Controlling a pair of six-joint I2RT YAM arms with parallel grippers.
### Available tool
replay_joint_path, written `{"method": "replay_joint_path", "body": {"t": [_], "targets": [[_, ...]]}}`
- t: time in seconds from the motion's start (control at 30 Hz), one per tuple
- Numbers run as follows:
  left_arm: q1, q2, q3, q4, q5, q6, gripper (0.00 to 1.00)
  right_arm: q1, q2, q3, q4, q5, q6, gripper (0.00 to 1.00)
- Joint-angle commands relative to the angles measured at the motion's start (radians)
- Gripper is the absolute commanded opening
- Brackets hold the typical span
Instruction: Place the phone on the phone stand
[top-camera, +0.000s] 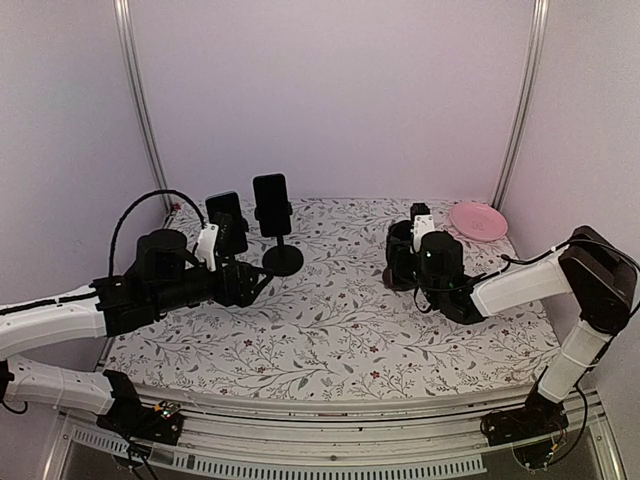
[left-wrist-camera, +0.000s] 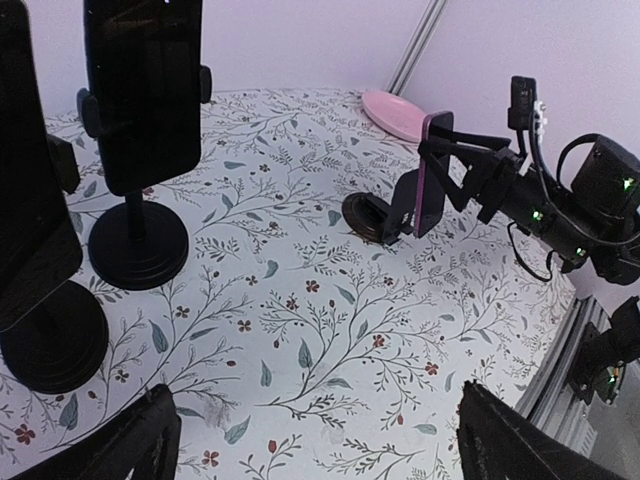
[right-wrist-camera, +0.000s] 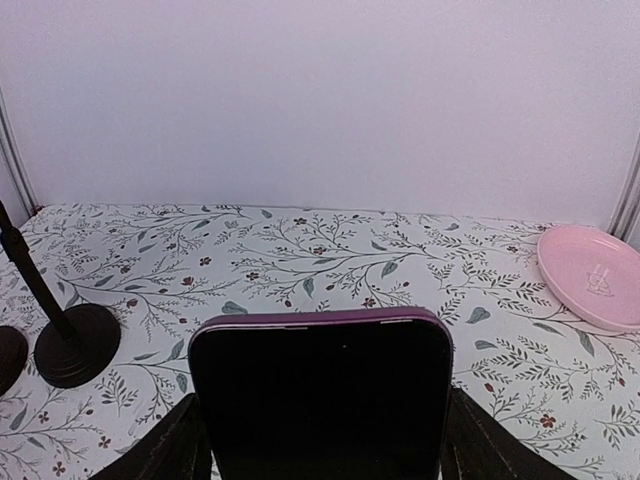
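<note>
My right gripper (right-wrist-camera: 322, 415) is shut on a phone with a dark screen and a purple case (right-wrist-camera: 320, 390), one finger on each side. In the left wrist view the phone (left-wrist-camera: 434, 172) stands upright on its edge, right beside a low black phone stand (left-wrist-camera: 372, 217) on the floral tablecloth. I cannot tell whether the phone rests on the stand. In the top view the right gripper (top-camera: 400, 255) hides both. My left gripper (top-camera: 258, 285) is open and empty, high over the cloth (left-wrist-camera: 320, 420), well left of the phone.
Two tall black stands, each holding a dark phone (left-wrist-camera: 143, 90) (left-wrist-camera: 25, 200), stand at the back left (top-camera: 272, 205) (top-camera: 228, 222). Their round bases (left-wrist-camera: 138, 245) (left-wrist-camera: 50, 335) are close to my left gripper. A pink plate (top-camera: 478, 219) lies at the back right.
</note>
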Motion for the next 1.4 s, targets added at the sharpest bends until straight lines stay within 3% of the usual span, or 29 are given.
{"method": "replay_joint_path", "body": {"t": [0.0, 0.77, 1.37], "targets": [[-0.012, 0.001, 0.035, 0.016, 0.012, 0.008, 0.97, -0.026, 0.032, -0.003, 0.206, -0.021, -0.064, 0.48], [-0.012, 0.018, 0.051, 0.018, 0.024, 0.009, 0.97, -0.056, 0.179, 0.02, 0.289, 0.057, 0.004, 0.5], [-0.013, 0.011, 0.053, 0.019, 0.025, 0.011, 0.97, -0.055, 0.191, 0.048, 0.174, 0.056, 0.084, 0.54]]}}
